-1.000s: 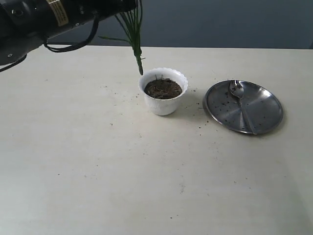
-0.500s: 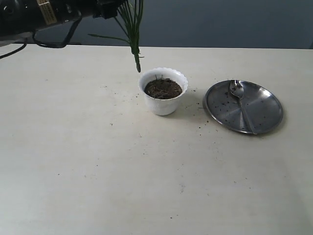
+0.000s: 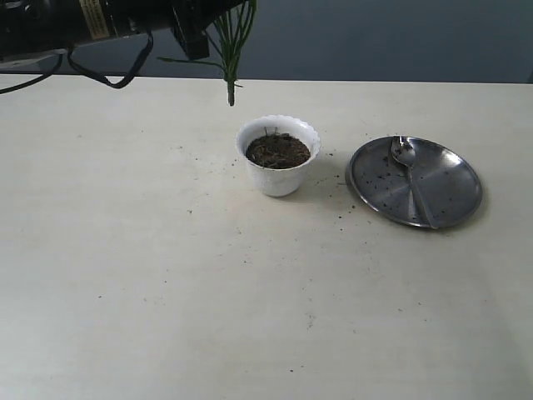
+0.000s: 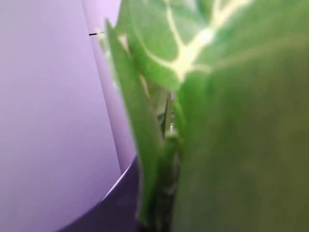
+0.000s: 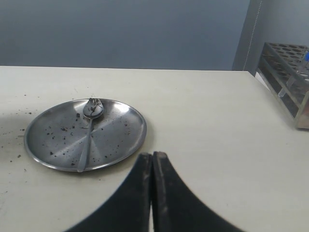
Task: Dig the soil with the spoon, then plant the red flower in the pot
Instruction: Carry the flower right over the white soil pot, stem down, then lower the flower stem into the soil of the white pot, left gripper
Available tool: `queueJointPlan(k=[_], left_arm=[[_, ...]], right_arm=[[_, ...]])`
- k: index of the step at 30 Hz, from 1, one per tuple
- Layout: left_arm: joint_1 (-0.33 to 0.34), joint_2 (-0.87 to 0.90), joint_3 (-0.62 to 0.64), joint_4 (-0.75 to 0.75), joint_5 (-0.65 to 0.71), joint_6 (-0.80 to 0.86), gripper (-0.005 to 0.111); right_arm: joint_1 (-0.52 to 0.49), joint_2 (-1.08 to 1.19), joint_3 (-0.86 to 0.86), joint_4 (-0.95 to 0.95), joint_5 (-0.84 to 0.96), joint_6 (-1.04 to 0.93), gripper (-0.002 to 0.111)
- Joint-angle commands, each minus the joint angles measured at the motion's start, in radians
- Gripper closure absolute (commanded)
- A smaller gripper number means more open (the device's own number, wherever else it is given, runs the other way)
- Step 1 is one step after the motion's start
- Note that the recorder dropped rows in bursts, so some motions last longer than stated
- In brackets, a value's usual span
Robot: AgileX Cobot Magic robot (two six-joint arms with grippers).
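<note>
I've lifted the red flower [image 3: 230, 79]: its stem tip now hangs higher, clear of the pot [image 3: 277, 177], no longer at the rim. Left jaws grip the stems; right jaws are closed and empty. The spoon [image 3: 408, 171] lies on the plate [image 3: 454, 196], so planting remains.

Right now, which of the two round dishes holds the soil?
The white scalloped pot; the flat steel plate bears the spoon instead.
</note>
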Motion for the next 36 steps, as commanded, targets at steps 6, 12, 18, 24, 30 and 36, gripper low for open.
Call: queueJointPlan(k=[6,12,18,24,30,36], left_arm=[[-0.001,-0.003,-0.01,-0.005,-0.057,-0.167,0.106],[-0.001,-0.003,-0.01,-0.007,-0.061,-0.219,0.106],[-0.001,-0.003,-0.01,-0.004,-0.075,-0.217,0.106],[-0.002,-0.002,-0.01,0.069,-0.098,-0.161,0.106],[-0.002,0.015,0.001,0.053,-0.107,-0.139,0.106],[-0.002,0.083,0.001,0.031,-0.107,-0.139,0.106]], right_arm=[[-0.003,-0.006,0.001,-0.001,-0.007,-0.003,0.109],[-0.003,-0.006,0.001,-0.001,-0.007,-0.003,0.109],[-0.003,-0.006,0.001,-0.001,-0.007,-0.003,0.109],[-0.003,-0.006,0.001,-0.001,-0.007,-0.003,0.109],[-0.003,-0.006,0.001,-0.001,-0.007,-0.003,0.109],[-0.003,-0.006,0.001,-0.001,-0.007,-0.003,0.109]])
